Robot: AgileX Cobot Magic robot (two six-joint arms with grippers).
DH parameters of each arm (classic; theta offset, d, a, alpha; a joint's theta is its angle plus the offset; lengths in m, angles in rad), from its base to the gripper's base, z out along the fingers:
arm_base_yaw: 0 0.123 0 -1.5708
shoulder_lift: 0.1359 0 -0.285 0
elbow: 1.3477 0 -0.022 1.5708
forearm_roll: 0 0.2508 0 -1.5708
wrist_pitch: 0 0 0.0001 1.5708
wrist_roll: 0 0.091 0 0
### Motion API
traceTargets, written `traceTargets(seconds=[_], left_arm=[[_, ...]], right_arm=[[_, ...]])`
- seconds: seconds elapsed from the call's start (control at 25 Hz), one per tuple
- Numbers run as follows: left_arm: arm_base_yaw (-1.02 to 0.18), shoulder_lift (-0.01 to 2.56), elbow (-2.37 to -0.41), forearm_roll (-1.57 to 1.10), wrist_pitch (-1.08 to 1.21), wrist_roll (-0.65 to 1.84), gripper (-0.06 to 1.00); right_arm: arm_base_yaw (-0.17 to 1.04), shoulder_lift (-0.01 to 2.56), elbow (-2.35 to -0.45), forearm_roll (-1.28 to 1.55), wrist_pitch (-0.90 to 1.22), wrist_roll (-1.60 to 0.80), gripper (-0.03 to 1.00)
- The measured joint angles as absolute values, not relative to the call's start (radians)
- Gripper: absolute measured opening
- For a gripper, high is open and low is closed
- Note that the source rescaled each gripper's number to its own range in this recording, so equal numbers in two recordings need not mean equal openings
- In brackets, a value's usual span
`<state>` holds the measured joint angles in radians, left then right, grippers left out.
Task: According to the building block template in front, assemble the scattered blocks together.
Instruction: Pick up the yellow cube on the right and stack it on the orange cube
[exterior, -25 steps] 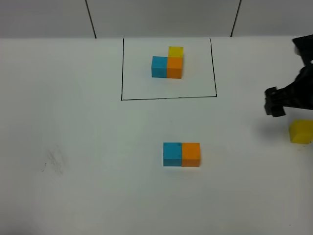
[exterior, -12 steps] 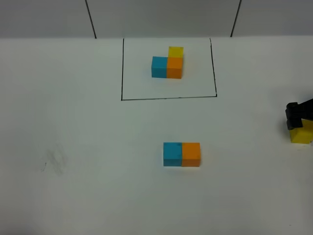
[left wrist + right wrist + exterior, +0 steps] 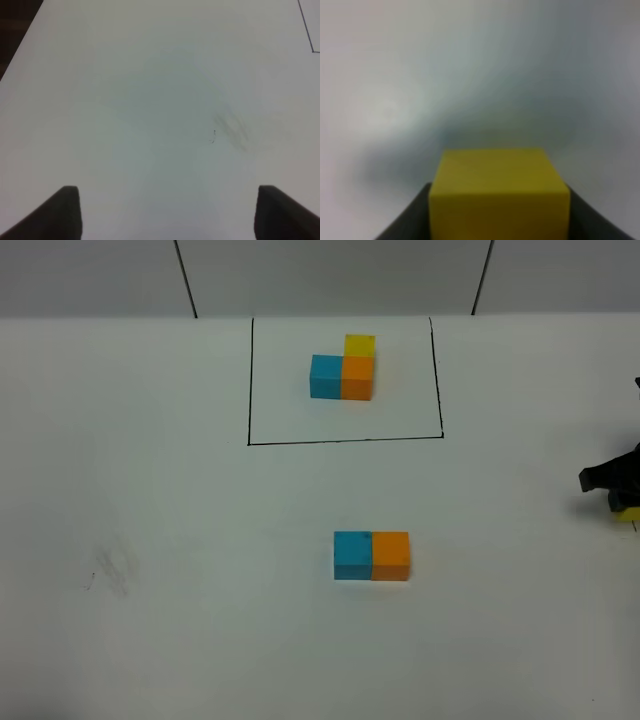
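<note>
At the right edge of the tabletop, the right tool straddles the yellow cube, with a dark finger close against each of two opposite sides; whether they actually clamp it cannot be told. Near the middle, the blue cube and the orange cube sit touching side by side, blue on the left, well apart from the yellow cube. Farther back, the template stands inside its black frame: blue and orange in a row, yellow behind the orange. The left tool hangs over the tabletop with its fingers wide apart, near a faint smudge.
</note>
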<state>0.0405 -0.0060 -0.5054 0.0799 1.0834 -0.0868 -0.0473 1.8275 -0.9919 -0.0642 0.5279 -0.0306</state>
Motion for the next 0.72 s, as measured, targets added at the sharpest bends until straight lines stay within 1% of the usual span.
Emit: traceTargets(seconds=[0.16,0.32,0.4,0.6,0.72], left_arm=[[0.04,-0.006,-0.505,0.08,1.083,-0.087,0.6],[0.04,-0.006,-0.505,0.08,1.083,-0.087,0.6],[0.04,-0.006,-0.505,0.08,1.083,-0.087,0.6],[0.04,-0.006,-0.505,0.08,1.083,-0.087,0.6],[0.04,-0.006,-0.505,0.08,1.083,-0.087,0.6]], right_arm=[[0.019,1.685,-1.001,-0.075,0.531,0.008,0.17],[0.123,1.634,-1.068,-0.068,0.574,0.184,0.17],[0.181,1.645,-1.112,-0.066,0.627,0.265,0.17],[0.345,1.742,-1.197,-0.061,0.698,0.375,0.17],[0.419,1.827,-1.247,-0.061,0.724,0.515,0.17]])
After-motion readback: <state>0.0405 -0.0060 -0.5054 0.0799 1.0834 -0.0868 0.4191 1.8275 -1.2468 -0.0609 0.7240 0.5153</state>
